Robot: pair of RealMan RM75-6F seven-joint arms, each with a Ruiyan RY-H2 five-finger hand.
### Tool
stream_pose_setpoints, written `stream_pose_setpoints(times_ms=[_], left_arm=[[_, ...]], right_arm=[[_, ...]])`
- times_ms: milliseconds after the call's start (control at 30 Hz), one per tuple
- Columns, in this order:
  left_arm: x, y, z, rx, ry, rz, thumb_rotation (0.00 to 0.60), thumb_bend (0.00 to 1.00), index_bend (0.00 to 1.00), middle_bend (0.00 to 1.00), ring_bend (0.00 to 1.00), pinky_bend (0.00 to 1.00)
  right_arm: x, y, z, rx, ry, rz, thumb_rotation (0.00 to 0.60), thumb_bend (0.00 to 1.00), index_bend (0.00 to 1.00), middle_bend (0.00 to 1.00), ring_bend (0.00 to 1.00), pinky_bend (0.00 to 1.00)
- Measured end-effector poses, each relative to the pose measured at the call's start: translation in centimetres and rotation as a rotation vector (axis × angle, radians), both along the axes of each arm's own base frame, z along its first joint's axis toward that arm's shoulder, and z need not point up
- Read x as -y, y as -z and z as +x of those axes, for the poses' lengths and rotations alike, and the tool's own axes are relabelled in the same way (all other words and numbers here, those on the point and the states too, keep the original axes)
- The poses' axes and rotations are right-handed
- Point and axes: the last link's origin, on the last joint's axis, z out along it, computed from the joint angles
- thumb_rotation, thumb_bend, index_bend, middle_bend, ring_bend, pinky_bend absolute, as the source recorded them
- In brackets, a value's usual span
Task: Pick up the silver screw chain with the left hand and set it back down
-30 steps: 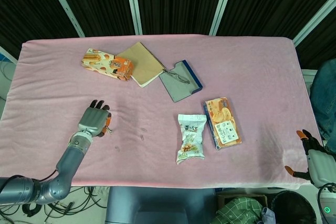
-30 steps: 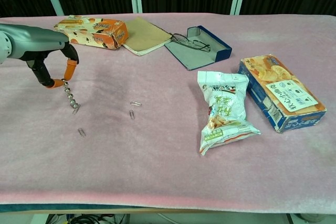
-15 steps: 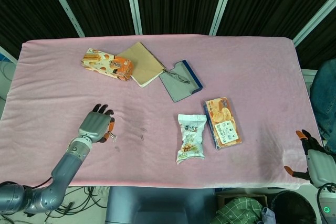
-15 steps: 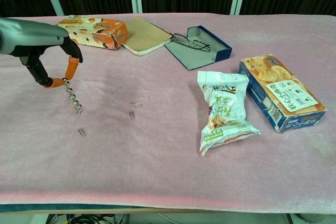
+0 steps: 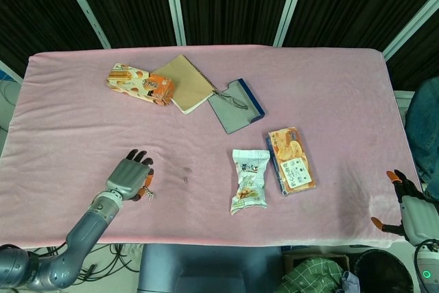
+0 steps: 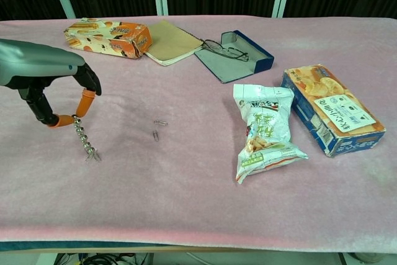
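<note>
A: Silver screw chain (image 6: pixel 84 140) hangs from the left hand (image 6: pixel 53 85), pinched at its top end between orange fingertips (image 6: pixel 85 102). Its lower end looks to be at or just above the pink worktop (image 6: pixel 205 184); contact cannot be settled from these views.

B: Change over the last second?

A: The hand has moved toward the near edge of the worktop, carrying the chain. A second ago the chain dangled further back, with a loose clip lying nearer than its tip; now the tip sits about where that clip was.

B: Meaning for the task?

A: Pick-up done. Judged: this is the carrying phase, with lowering and release not yet done.

B: Right hand?

A: Right hand (image 5: pixel 410 205) sits off the worktop's near right corner, fingers apart, holding nothing. Two small clips (image 6: pixel 157 130) lie near the chain, untouched.
</note>
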Motion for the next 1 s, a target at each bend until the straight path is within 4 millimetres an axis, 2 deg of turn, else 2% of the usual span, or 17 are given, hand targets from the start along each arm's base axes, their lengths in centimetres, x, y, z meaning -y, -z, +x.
stream_pose_setpoints(times_ms=[300,600,800,1000], left_arm=[[0.4,1.2,0.1,-0.024,0.034,-0.008,0.6,0.49,0.57,0.19,0.0,0.0],[0.4,1.4,0.4,-0.028,0.052,0.008,0.6,0.49,0.57,0.19,0.0,0.0],[0.1,1.1,1.4,-0.006,0.081,0.044,0.6,0.49,0.57,0.19,0.0,0.0],[-0.6,1.7,2.8,0.023,0.082,0.045,0.6,0.49,0.57,0.19,0.0,0.0]], right_arm=[[0.0,-0.1,0.0,0.002,0.001,-0.004,0.6,0.09,0.0,0.0,0.06,0.18],[0.0,-0.1,0.0,0.004,0.001,-0.003,0.6,0.09,0.0,0.0,0.06,0.18],[0.0,0.0,0.0,0.006,0.003,-0.003,0.6,0.09,0.0,0.0,0.06,0.18],[0.0,0.0,0.0,0.007,0.004,-0.003,0.6,0.09,0.0,0.0,0.06,0.18]])
